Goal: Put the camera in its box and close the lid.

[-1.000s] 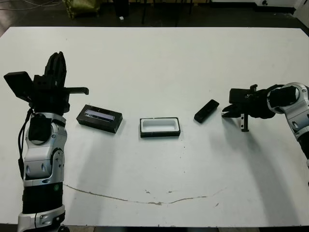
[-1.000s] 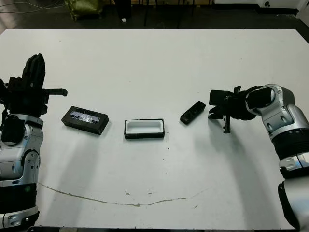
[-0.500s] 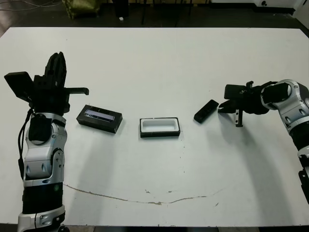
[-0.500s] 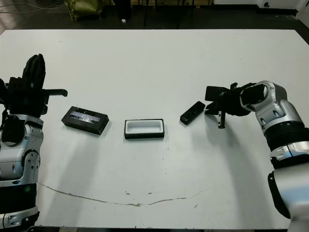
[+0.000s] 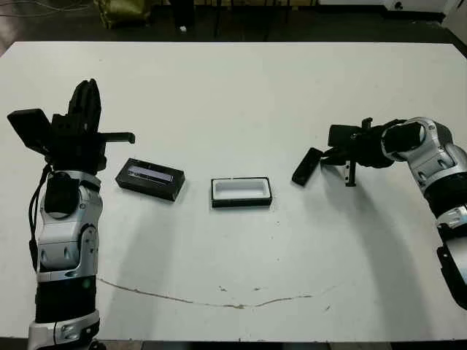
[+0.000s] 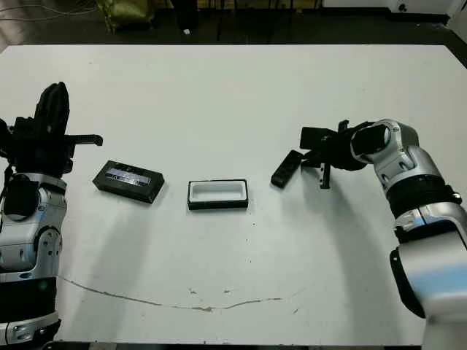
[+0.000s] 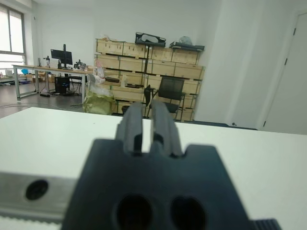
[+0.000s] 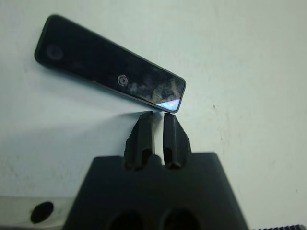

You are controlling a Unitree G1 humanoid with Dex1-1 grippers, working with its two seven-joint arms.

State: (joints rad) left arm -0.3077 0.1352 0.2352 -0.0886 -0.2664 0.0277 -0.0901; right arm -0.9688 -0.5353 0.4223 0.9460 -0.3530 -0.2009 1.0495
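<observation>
Closing in on the camera (image 5: pixel 307 165), the right gripper (image 8: pixel 158 123) has travelled toward the box (image 5: pixel 241 192) over the last second, from well beyond the camera's far end to just beside it, and its two fingers are pressed nearly together with only a thin slit between them and nothing held. The right wrist view shows the fingertips (image 8: pixel 144 120) right at the camera's glossy end, where a bluish gleam sits; whether they touch it cannot be told. The camera lies flat on the white table (image 5: pixel 233 95), tilted, a short way from the box on the side toward the right arm; it appears to have turned slightly, perhaps nudged. The box sits open and empty, white lining up. The lid (image 5: pixel 149 179) rests on the opposite side of the box, well apart from the camera, grey strip upward. Beyond the lid, the left gripper (image 7: pixel 147 123) has stayed raised and roughly level, fingers together and empty. Nothing is grasped yet: likely the fingers must spread before they can straddle the bar.
</observation>
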